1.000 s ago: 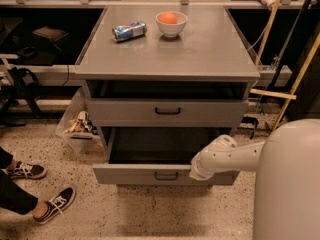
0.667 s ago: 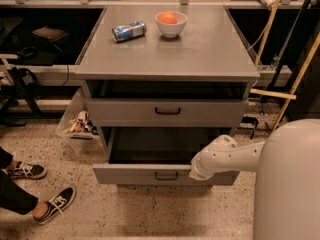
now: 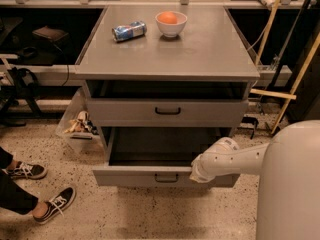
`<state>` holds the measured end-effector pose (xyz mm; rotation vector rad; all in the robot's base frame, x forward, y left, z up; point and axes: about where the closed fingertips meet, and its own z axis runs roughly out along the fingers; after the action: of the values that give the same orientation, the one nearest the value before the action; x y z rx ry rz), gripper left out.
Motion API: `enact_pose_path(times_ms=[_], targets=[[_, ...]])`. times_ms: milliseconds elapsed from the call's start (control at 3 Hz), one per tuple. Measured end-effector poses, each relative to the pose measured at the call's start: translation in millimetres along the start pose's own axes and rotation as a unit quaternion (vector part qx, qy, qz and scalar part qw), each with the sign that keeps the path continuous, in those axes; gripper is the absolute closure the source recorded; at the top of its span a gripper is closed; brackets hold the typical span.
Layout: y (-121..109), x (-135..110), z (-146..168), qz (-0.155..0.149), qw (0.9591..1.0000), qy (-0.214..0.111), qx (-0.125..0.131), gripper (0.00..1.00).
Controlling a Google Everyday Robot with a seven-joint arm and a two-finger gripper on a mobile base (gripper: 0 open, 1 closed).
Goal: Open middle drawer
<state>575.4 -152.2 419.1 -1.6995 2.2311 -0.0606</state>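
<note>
Camera view, items listed by place relative to the desk.

- Desk (image 3: 200,54): grey metal, flat top, drawers below.
- Can (image 3: 129,31): blue and silver, lying on its side on the desk top, rear left.
- Bowl (image 3: 171,25): white, on the desk top just right of the can, with an orange (image 3: 168,18) inside.
- Upper drawer (image 3: 125,113): grey front with a black bar handle, under the desk top below a dark gap.
- Middle drawer (image 3: 125,175): beneath the upper drawer, pulled well out from the desk front, inside dark. It has a black handle (image 3: 166,177) at the centre of its front.
- Pincer (image 3: 196,174): at the end of a white arm (image 3: 235,156) reaching in from the desk's right. It sits at the middle drawer's front edge, just right of the handle. Whether it is open or closed cannot be told.
- Clear bin (image 3: 75,126): on the floor at the desk's left side.
- Black sneakers (image 3: 55,204): a pair on the speckled floor, left of the desk front.
</note>
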Motion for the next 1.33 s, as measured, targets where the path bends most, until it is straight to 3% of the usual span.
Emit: enact_pose_path(times_ms=[1333], targets=[[12.9,6.8,-5.5,0.001,1.0000,-0.004,0.003,1.00]])
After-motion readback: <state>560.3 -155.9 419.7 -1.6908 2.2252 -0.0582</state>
